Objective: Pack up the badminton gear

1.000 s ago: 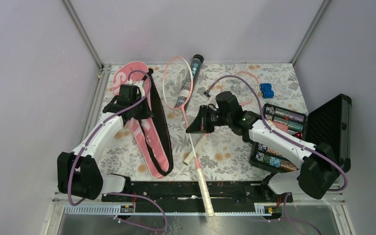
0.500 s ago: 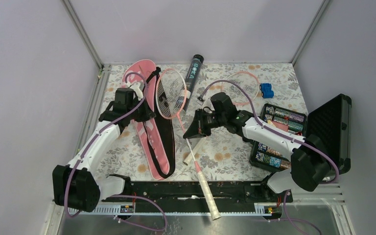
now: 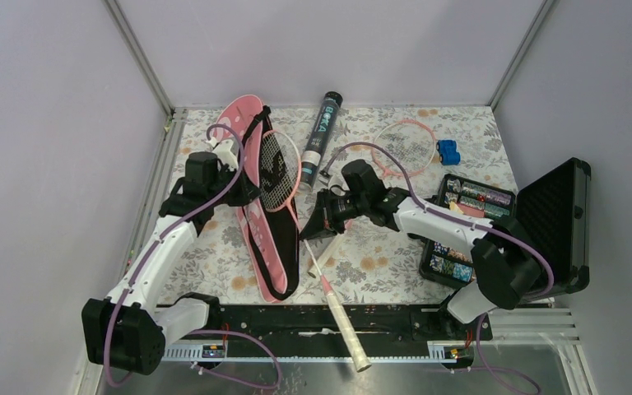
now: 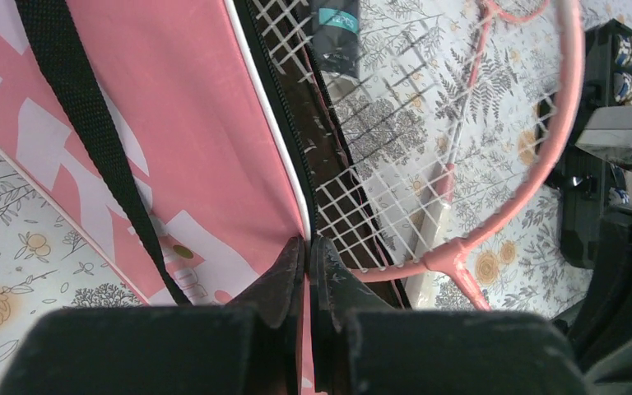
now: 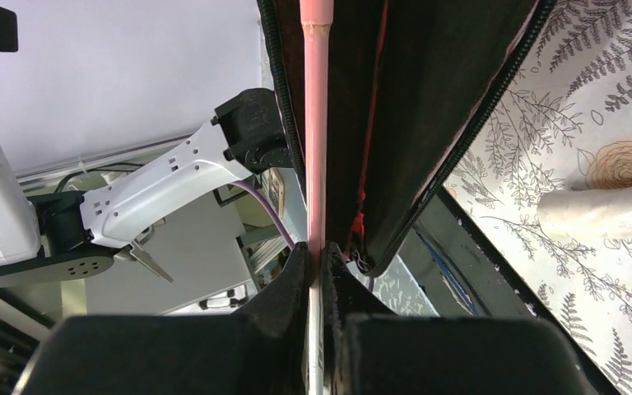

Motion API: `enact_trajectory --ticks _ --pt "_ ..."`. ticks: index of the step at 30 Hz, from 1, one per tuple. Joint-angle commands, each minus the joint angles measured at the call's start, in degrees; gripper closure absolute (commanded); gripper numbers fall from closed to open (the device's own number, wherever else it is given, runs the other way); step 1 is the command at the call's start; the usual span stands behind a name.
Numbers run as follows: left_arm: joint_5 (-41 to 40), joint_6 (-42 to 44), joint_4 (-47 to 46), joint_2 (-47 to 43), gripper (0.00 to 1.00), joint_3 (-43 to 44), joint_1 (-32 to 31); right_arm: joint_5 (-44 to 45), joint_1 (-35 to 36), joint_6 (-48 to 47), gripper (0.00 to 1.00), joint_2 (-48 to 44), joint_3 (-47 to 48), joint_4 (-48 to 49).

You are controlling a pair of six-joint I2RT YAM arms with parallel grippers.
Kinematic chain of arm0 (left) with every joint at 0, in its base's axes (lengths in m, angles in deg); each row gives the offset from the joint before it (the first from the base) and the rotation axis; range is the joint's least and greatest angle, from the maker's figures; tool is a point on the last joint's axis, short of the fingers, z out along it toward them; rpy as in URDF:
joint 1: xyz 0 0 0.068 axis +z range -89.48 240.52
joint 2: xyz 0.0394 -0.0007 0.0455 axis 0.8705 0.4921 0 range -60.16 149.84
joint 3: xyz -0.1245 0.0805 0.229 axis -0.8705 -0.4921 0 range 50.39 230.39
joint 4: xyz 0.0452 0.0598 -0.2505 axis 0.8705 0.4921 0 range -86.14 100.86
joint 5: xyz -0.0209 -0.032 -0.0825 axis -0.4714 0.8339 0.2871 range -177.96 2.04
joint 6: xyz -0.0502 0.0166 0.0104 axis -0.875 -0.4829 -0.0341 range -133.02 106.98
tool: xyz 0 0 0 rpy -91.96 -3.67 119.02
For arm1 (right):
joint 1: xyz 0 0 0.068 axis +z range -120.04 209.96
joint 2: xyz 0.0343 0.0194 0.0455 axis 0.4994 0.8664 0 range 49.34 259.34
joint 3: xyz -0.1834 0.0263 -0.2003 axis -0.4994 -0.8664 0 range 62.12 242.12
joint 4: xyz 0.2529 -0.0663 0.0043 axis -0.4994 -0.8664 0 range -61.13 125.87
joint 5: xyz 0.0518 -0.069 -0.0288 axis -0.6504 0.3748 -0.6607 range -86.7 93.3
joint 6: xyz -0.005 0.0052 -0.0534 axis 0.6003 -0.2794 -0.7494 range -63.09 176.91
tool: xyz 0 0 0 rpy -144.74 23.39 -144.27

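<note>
- Top view, stock. The pink bag [image 3: 257,234] lies lengthwise on the left of the table [image 3: 378,255] with its mouth open.
  - The left gripper [image 3: 245,186] is clamped on the bag's open edge.
  - The right gripper [image 3: 313,230] is clamped on the shaft of the first racket [image 3: 276,169]. That racket's head sits at the bag's mouth, and its cream handle reaches past the near table edge.
  - The second racket [image 3: 403,146], far right, and the black tube [image 3: 317,136], just beside the mouth, lie unpacked.
  - No shuttlecock can be made out.
- Top view, progress (judged). This is an early stage, with one racket partly entered. The rest of that racket, the second racket, the tube and the closing of the bag remain.
- Top view, room. The black case [image 3: 469,218] and blue toy [image 3: 447,152] stand at the right, well apart from the bag. The tube lies near the racket head's far rim and is the likeliest thing to be nudged.
- Left wrist view. The fingers are pinched tight on the white-piped zip edge. Part of the strings overlaps the dark lining, while the frame's outer side is over the table. The strap [image 4: 90,132] crosses the pink face away from the mouth.
- Right wrist view. The fingers are closed on the pink shaft, which runs straight ahead into the dark interior between the zip edges. The second racket's cream handle lies on the table near the bag's right edge.
</note>
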State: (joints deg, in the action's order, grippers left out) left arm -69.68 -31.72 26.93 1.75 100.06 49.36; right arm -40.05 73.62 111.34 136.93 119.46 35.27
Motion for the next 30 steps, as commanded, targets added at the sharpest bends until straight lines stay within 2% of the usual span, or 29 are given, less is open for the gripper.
enact_trajectory --ticks 1,16,30 --pt "5.53 3.64 -5.53 -1.86 1.00 -0.09 0.26 -3.99 0.73 2.40 1.00 2.11 3.49 5.85" --pt "8.74 3.24 -2.59 -4.45 1.00 -0.72 0.26 -0.72 0.72 0.19 1.00 17.46 23.36 -3.48" --pt "9.29 4.81 -1.43 -3.78 1.00 -0.29 0.27 1.17 0.65 -2.74 1.00 24.65 31.34 -7.82"
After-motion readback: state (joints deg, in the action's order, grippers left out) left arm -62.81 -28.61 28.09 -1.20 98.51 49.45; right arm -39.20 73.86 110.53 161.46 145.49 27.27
